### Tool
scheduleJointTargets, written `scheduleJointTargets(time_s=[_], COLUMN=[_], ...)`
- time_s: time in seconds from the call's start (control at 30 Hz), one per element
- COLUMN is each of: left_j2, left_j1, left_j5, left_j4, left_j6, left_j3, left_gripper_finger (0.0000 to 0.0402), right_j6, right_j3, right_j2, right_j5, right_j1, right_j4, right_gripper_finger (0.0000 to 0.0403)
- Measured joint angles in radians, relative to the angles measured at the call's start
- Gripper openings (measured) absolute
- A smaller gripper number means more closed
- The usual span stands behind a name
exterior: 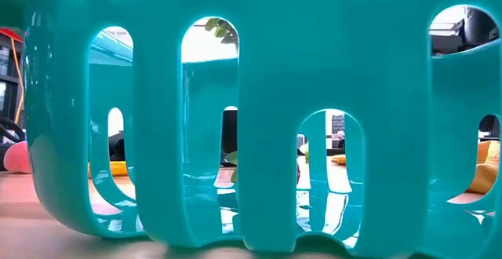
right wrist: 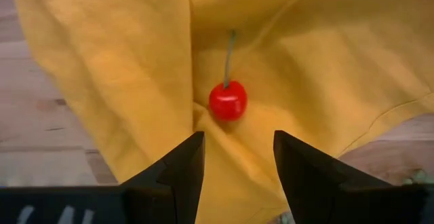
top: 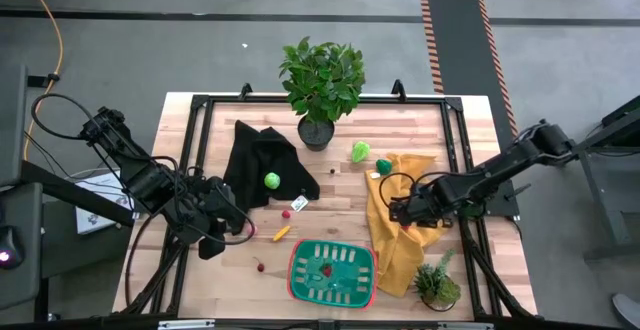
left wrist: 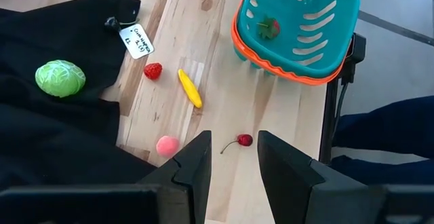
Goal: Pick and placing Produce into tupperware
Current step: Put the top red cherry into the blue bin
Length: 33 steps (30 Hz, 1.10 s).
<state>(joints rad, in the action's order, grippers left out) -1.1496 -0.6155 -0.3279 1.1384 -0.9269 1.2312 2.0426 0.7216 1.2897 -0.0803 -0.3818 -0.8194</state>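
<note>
The tupperware (top: 332, 271) is a green slotted tray with a red rim near the table's near edge; it also shows in the left wrist view (left wrist: 298, 27), with a red and green bit (left wrist: 269, 27) inside. My left gripper (left wrist: 232, 163) is open above the wood, a red cherry (left wrist: 244, 140) just ahead of its fingertips and a pink ball (left wrist: 167, 145) beside them. A yellow piece (left wrist: 190, 88), a strawberry (left wrist: 153, 70) and a lime-green cabbage (left wrist: 60, 78) lie farther off. My right gripper (right wrist: 237, 159) is open over the yellow cloth (right wrist: 305, 61), short of a second cherry (right wrist: 228, 100) lying on it.
A black cloth (top: 262, 165) carries the cabbage and a paper tag (left wrist: 136, 40). Two more green pieces (top: 360, 151) (top: 384, 166) lie by the yellow cloth's far end. Potted plants stand at the far edge (top: 322, 80) and near right corner (top: 438, 282). The container's wall (exterior: 251, 118) fills the low view.
</note>
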Motion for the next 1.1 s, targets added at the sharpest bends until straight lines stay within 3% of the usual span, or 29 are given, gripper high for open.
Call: scheduleJointTargets(time_s=[0.63, 1.1], left_j2=[0.000, 0.000], left_j1=[0.000, 0.000], left_j5=[0.002, 0.003], left_j4=[0.021, 0.047], left_j6=[0.003, 0.006], left_j3=[0.000, 0.000], left_gripper_finger=[0.0111, 0.0111], right_j6=[-0.089, -0.088], right_j3=[0.000, 0.000], right_j2=[0.150, 0.159], right_j5=[-0.035, -0.048], right_j1=[0.062, 0.061], right_j4=[0.084, 0.068], right_gripper_finger=[0.0168, 0.0162])
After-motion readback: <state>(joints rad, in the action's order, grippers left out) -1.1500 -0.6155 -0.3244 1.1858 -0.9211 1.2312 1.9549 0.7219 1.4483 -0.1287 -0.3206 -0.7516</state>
